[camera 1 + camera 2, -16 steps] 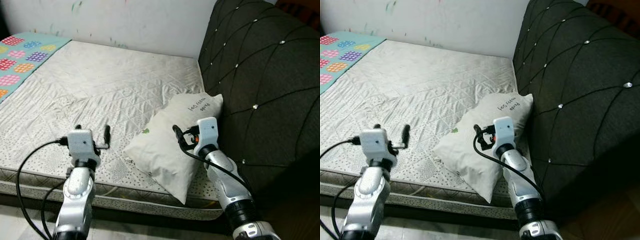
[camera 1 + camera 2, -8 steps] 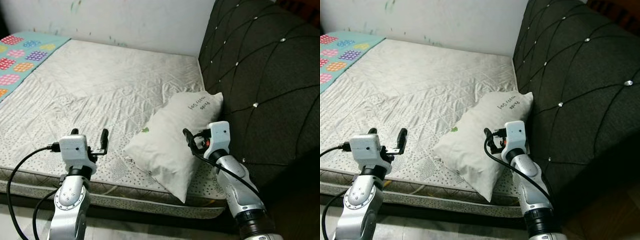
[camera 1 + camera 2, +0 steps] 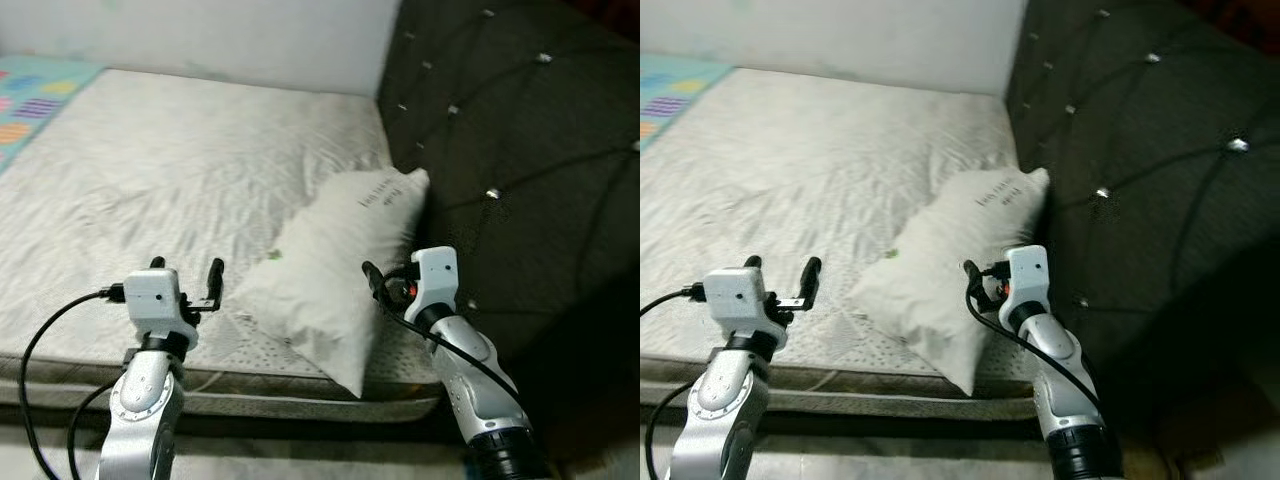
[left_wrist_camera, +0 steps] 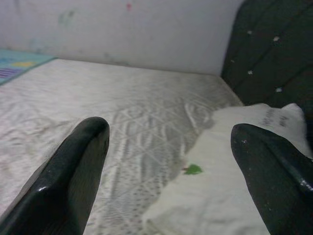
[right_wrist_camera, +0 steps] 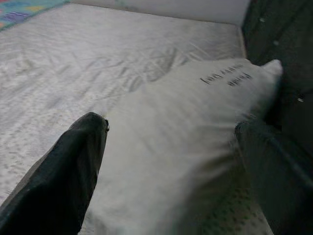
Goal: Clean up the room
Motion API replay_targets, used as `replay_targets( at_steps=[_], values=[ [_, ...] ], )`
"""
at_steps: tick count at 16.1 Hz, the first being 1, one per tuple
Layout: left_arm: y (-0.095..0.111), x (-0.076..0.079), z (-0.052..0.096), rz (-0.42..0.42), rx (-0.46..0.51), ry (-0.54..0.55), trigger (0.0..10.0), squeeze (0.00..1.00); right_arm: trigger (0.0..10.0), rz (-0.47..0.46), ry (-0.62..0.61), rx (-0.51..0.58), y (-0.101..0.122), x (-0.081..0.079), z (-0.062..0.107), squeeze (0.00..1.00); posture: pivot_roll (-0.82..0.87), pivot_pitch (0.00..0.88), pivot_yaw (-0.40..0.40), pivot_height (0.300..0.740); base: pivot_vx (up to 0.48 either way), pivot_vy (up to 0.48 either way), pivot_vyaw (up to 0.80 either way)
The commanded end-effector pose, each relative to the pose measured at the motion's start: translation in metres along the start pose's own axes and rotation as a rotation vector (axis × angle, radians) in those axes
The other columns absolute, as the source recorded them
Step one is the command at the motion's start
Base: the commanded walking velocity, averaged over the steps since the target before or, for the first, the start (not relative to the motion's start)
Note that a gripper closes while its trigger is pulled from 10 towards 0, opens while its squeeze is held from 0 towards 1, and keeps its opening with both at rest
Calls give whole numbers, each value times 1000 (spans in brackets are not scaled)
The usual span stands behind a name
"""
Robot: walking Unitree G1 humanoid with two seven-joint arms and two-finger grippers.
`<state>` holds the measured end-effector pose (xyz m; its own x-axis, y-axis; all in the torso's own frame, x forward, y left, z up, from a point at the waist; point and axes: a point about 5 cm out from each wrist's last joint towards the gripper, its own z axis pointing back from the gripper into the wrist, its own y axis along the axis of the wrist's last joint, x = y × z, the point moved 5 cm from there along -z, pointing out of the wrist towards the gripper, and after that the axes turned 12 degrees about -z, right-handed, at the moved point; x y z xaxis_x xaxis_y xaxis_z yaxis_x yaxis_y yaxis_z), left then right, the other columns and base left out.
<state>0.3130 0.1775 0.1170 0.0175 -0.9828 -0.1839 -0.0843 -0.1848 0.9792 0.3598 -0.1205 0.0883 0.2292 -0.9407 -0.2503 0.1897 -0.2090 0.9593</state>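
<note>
Both pincers spread, empty: right pincer (image 3: 385, 288) at pillow's (image 3: 325, 280) 3 o'clock edge for grabbing; left pincer (image 3: 186, 281) at its 9 over mattress (image 3: 150, 170).

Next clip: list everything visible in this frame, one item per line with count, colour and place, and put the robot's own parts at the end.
pillow: one, white with dark lettering and a small green mark, lying on the mattress against the headboard.
mattress: one, off-white quilted, spanning the scene in front of the robot.
headboard: one, dark tufted with shiny studs, on the robot's right.
blanket: one, teal with coloured patches, at the far left corner of the mattress.
wall: white, behind the mattress.
left tool: black fingers open, above the mattress's near edge.
right tool: black fingers open, beside the pillow.
</note>
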Motion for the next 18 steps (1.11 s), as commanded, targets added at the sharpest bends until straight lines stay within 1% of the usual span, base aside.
replay_targets(
  at_steps=[1, 5, 8, 18],
  values=[
    [2, 0, -1, 4, -1, 0, 10000, 0, 10000, 7, -7, 23, 9, 1, 0, 0, -46, 72, -91, 740, 0, 0, 0],
    [3, 1, -2, 2, 3, -5, 10000, 0, 10000, 12, -12, 21, 9, 2, 0, 0, -45, 66, -91, 740, 0, 0, 0],
    [8, 7, -4, -8, 27, -40, 10000, 0, 10000, 18, -11, 23, 10, 1, -1, 0, -47, 60, -91, 740, 0, 0, 0],
    [8, 10, -5, -4, 30, -52, 10000, 0, 10000, 50, -34, 33, 13, 11, -2, 0, -47, 49, -95, 740, 266, 0, 0]
  ],
)
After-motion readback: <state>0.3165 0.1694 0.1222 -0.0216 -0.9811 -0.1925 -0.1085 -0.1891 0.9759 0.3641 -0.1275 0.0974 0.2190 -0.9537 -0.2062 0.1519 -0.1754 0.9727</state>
